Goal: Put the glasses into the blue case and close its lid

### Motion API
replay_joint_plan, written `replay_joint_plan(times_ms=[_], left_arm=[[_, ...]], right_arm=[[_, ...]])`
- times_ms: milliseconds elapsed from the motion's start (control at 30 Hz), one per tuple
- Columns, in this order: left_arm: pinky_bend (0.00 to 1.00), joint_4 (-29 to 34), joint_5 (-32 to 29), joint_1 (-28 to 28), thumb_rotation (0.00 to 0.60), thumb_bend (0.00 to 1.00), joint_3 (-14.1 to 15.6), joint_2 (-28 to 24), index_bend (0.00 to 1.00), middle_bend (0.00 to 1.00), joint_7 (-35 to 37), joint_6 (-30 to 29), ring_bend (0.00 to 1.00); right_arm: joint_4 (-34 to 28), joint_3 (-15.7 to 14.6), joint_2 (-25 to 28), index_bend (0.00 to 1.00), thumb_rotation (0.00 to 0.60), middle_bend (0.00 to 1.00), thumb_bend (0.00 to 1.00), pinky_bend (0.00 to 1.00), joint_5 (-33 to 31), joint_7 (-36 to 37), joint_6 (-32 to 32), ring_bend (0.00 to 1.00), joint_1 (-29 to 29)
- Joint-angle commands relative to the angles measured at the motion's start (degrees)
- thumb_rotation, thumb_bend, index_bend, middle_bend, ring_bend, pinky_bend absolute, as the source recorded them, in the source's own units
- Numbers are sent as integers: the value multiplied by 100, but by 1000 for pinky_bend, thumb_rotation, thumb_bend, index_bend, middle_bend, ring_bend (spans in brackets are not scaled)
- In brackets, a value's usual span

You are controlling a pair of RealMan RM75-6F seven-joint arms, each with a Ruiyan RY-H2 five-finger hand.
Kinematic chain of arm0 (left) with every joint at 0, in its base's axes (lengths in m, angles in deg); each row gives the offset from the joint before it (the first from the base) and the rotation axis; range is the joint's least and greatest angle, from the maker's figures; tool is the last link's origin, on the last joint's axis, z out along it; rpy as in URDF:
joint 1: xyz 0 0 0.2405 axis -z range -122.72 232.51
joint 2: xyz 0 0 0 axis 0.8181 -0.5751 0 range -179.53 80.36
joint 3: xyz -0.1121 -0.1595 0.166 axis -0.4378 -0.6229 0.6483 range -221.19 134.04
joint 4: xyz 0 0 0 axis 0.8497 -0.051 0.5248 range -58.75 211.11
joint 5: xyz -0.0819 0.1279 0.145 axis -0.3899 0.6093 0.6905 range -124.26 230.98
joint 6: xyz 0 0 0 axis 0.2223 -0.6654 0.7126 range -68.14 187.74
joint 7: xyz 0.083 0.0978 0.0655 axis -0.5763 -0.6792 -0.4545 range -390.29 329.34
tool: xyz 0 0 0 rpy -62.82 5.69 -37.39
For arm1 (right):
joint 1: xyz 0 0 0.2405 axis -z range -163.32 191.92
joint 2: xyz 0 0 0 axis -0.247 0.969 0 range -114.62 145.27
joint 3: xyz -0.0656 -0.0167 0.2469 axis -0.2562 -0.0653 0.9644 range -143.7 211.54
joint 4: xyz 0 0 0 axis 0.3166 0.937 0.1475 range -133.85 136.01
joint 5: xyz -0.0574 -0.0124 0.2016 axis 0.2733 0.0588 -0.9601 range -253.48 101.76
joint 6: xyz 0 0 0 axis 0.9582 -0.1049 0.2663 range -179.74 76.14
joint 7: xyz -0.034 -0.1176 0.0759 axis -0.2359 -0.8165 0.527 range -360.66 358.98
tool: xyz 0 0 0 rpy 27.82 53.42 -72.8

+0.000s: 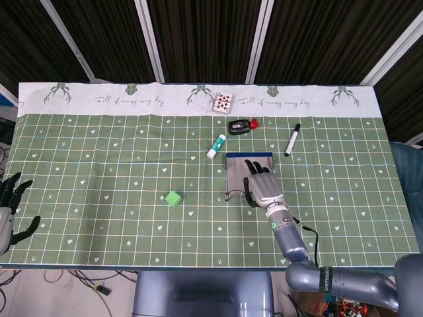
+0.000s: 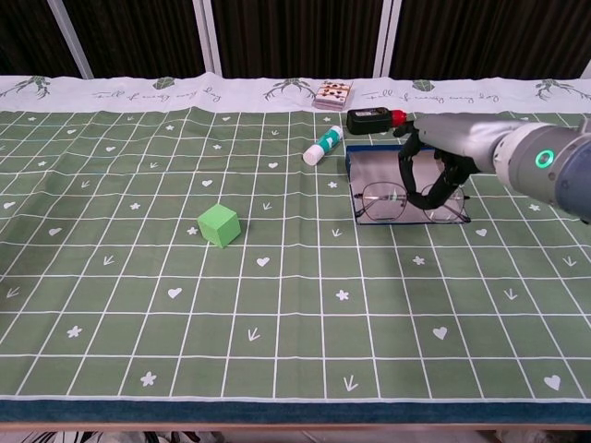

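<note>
The glasses [image 2: 380,202] have a thin dark frame and clear lenses. My right hand [image 2: 441,155] pinches them near the right lens and holds them over the front edge of the open blue case [image 2: 352,164]. In the head view the right hand [image 1: 262,189] covers the case's near part, and one lens of the glasses [image 1: 232,195] pokes out at its left. The case [image 1: 236,172] shows a grey inside and a blue far rim. My left hand [image 1: 9,212] hangs off the table's left edge, fingers spread and holding nothing.
A green cube [image 2: 219,224] sits left of the case. Behind the case lie a glue stick [image 2: 323,146], a black device with a red cap [image 2: 374,118], a black marker [image 2: 481,138] and a small card box [image 2: 333,94].
</note>
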Motion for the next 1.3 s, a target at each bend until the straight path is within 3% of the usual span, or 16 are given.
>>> replay_joint_plan(times_ms=[33, 467, 900, 1300], left_arm=[[0, -1, 0, 0, 600, 311, -1, 2, 119, 0, -6, -2, 0], [0, 2, -35, -10, 600, 311, -20, 14, 119, 0, -39, -18, 0], [0, 19, -80, -9, 600, 311, -43, 16, 119, 0, -76, -13, 0], [0, 18, -82, -3, 600, 311, -44, 18, 119, 0, -90, 2, 0]], right_arm=[[79, 111, 87, 676, 600, 24, 550, 183, -43, 4, -95, 67, -128], [1243, 329, -186, 682, 600, 15, 549, 166, -13, 386, -501, 65, -620], [2573, 111, -619, 682, 600, 8, 532, 165, 249, 850, -1403, 52, -960], [3522, -8, -954, 682, 600, 8, 532, 165, 688, 1238, -1727, 52, -1117]])
